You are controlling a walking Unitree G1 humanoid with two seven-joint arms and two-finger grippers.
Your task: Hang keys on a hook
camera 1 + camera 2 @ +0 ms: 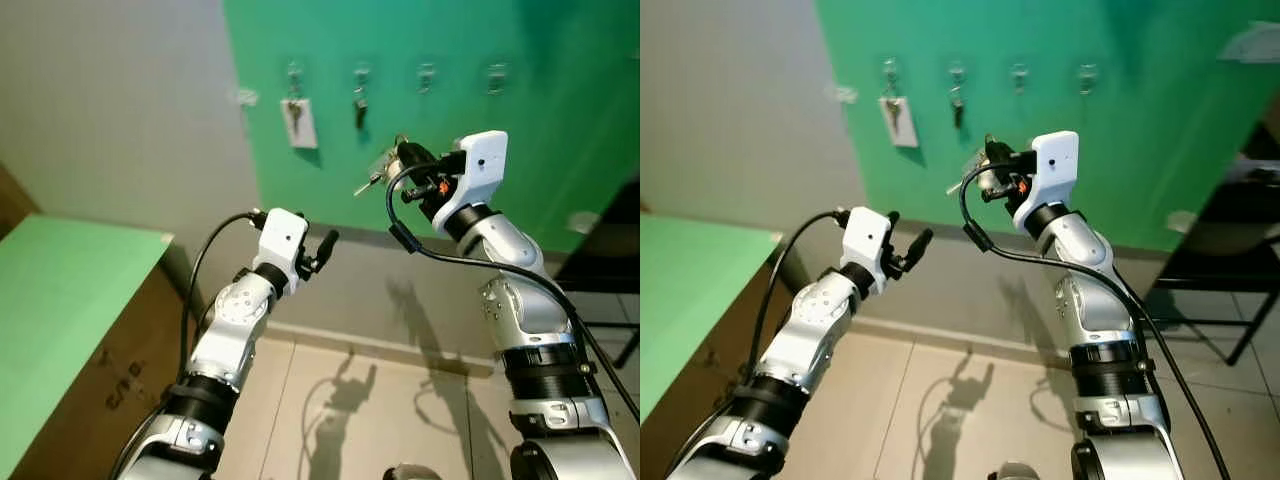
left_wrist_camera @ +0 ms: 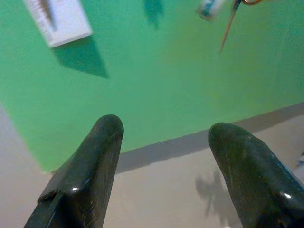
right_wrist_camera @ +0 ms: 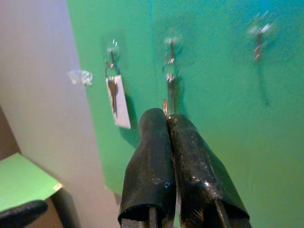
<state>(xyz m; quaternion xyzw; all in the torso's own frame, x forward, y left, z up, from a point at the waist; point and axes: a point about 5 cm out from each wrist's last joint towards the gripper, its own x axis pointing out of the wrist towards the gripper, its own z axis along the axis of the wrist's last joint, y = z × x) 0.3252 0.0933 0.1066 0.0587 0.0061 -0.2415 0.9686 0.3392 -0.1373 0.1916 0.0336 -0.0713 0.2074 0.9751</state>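
Observation:
Several small clear hooks sit in a row on the green wall (image 1: 560, 140). The first hook (image 1: 295, 72) carries a key with a white tag (image 1: 298, 123). A dark key (image 1: 360, 108) hangs from the second hook (image 1: 361, 75). The third hook (image 1: 427, 73) and the fourth hook (image 1: 497, 73) are bare. My right gripper (image 1: 400, 150) is raised below and between the second and third hooks, shut on a bunch of keys (image 1: 373, 172) that dangles to its left. In the right wrist view the key ring (image 3: 165, 105) peeks above the shut fingertips. My left gripper (image 1: 323, 250) is lower, open, holding nothing.
A brown cabinet with a green top (image 1: 60, 290) stands at the left against the grey wall. A dark chair (image 1: 1230, 270) is at the right. Beige floor tiles (image 1: 400, 420) lie below the arms, with their shadows on them.

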